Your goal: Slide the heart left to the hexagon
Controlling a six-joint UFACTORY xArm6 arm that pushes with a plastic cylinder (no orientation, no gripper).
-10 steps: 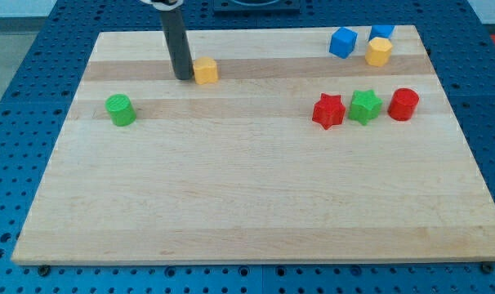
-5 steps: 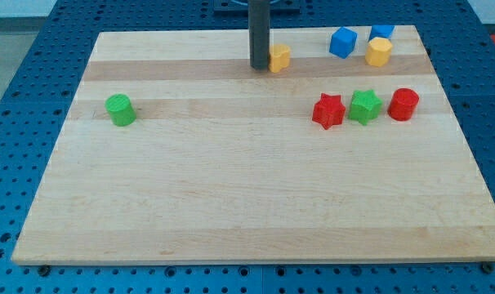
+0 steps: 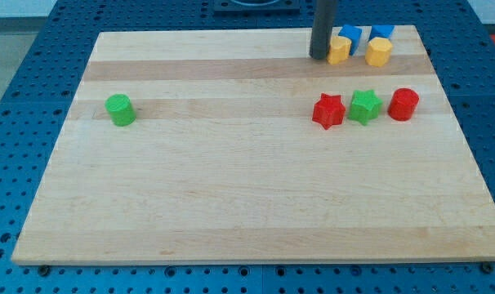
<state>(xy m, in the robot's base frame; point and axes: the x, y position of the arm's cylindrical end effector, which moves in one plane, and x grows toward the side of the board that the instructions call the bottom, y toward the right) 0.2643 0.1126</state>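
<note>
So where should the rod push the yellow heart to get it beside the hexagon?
No gripping here: press the left side of the yellow heart, coming from the view's left, where my tip sits beside it. The yellow hexagon lies straight to its right, and a blue block crowds the heart's top edge, so probably push slightly low.

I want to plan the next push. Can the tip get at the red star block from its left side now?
Probably yes. My tip stands at the view's top, against the yellow heart. The board left of the red star is bare; the green star sits on its right only.
</note>
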